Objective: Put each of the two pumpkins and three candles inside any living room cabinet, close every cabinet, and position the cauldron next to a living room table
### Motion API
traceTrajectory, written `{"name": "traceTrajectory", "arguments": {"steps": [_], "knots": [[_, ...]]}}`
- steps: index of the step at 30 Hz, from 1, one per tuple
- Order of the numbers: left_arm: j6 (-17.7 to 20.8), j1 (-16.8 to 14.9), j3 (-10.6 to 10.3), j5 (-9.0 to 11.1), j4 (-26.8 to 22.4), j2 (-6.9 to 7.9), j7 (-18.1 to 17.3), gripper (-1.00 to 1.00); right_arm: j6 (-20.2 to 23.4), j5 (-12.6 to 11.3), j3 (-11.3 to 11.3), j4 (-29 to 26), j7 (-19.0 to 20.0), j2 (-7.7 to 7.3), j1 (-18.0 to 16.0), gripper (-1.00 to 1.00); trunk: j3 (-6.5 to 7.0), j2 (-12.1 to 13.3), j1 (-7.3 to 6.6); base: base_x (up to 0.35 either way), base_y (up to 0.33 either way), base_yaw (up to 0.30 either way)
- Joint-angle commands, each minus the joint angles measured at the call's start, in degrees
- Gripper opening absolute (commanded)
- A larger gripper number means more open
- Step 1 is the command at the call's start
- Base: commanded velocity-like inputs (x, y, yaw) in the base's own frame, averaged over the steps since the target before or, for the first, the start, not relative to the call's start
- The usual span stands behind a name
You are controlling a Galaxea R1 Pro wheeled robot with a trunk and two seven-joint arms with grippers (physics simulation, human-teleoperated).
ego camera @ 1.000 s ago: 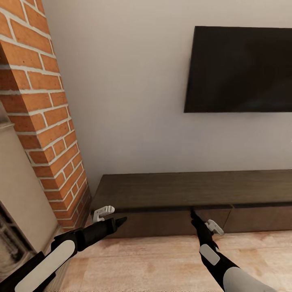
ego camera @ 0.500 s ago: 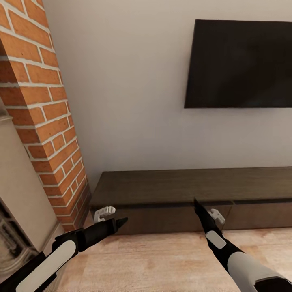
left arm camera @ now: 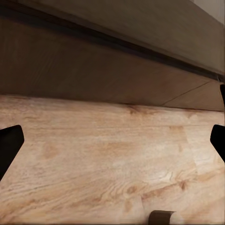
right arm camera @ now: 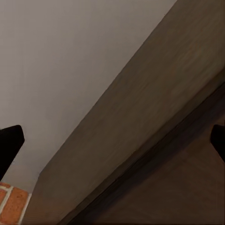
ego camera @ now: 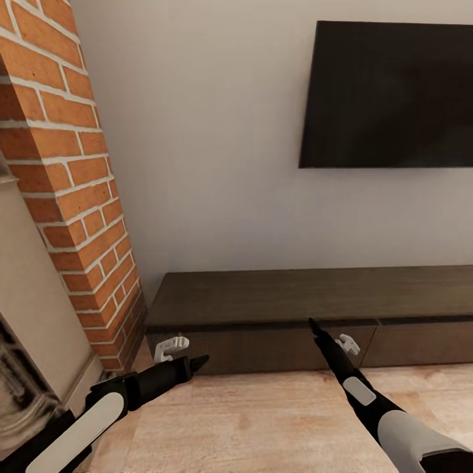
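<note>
- Left wrist view: left gripper (left arm camera: pixel 112 140) spread over wood floor (left arm camera: pixel 108 159) before cabinet (left arm camera: pixel 93 70).
- Right gripper (right arm camera: pixel 112 140) spread; since earlier, reached nearer the cabinet edge.

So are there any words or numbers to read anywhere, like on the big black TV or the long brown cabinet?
None: no words, numbers, labels or signs can be read in these pictures.
The flat black television screen on the wall is blank and dark.
The long low dark brown wooden cabinet has plain fronts.
The red brick column and the pale wooden floor carry no writing.
</note>
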Motion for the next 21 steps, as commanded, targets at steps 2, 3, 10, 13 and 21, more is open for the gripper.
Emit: {"name": "traceTrajectory", "arguments": {"steps": [2, 3, 10, 13, 21], "knots": [[-0.08, -0.07, -0.37, 0.52, -0.10, 0.01, 0.47, 1.00, -0.19, -0.45, 0.48, 0.09, 0.88, -0.08, -0.05, 1.00, -0.42, -0.84, 0.43, 0.000, 0.000, 0.000], [-0.09, -0.07, -0.41, 0.52, -0.10, 0.00, 0.50, 1.00, -0.16, -0.45, 0.45, 0.10, 1.06, -0.09, -0.04, 1.00, -0.60, -1.24, 0.65, 0.000, 0.000, 0.000], [-0.10, -0.07, -0.49, 0.46, -0.11, -0.01, 0.66, 1.00, -0.12, -2.36, 0.16, 0.10, 1.34, -0.18, -0.07, 1.00, -1.86, -4.05, 2.19, 0.000, 0.000, 0.000], [-0.10, -0.07, -0.49, 0.48, -0.05, -0.01, 0.70, 1.00, -0.11, -2.71, 0.14, 0.10, 1.36, -0.19, -0.05, 1.00, -2.40, -5.26, 2.85, 0.000, 0.000, 0.000], [-0.10, -0.07, -0.49, 0.47, -0.02, -0.01, 0.80, 1.00, 0.32, -3.47, 0.17, 0.17, 1.09, -1.39, -0.07, 1.00, -3.11, -6.86, 3.73, 0.000, 0.000, 0.000]]}}
